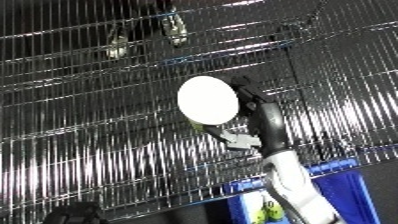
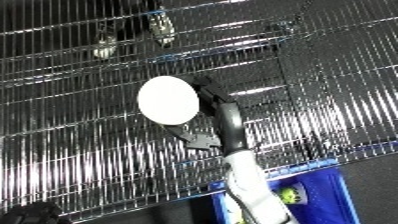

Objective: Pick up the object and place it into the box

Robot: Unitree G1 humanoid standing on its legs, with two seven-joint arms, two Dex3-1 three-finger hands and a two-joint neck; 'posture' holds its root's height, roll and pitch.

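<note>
A robot's head camera looks down at a wire rack (image 1: 80,130) of shiny metal bars that fills most of both views. 2 hands show: the right hand (image 1: 258,117), black, on a white and silver forearm (image 1: 298,192) that rises from the lower edge, and part of the left hand. The left hand, also black, is only partly in view, at the lower left corner.

The right hand is raised over the rack and holds a white disc (image 1: 208,99), round and flat-looking, with its face turned toward the camera. The fingers run up along the disc's right edge and curl behind it, and the thumb seems to reach in from below, so the hand is closed around the disc. The disc sits at the upper left of the hand, lifted clear of the wires as far as the views show.

Below the hand, beside the forearm at the lower edge, is the blue bin (image 2: 342,195). Its rim lies just under the near edge of the rack. Inside it, a small yellow-green thing (image 2: 289,196) shows, too small to identify. Far above the hand, near the top edge, 2 dark and silver shapes (image 1: 173,27) lie beyond the wires; what they are is unclear.

Progress, as a judgement: the pick-up looks done, since the disc is in the hand and off the rack. What is left is carrying it down toward the bin, bringing it over the opening, and letting go.
</note>
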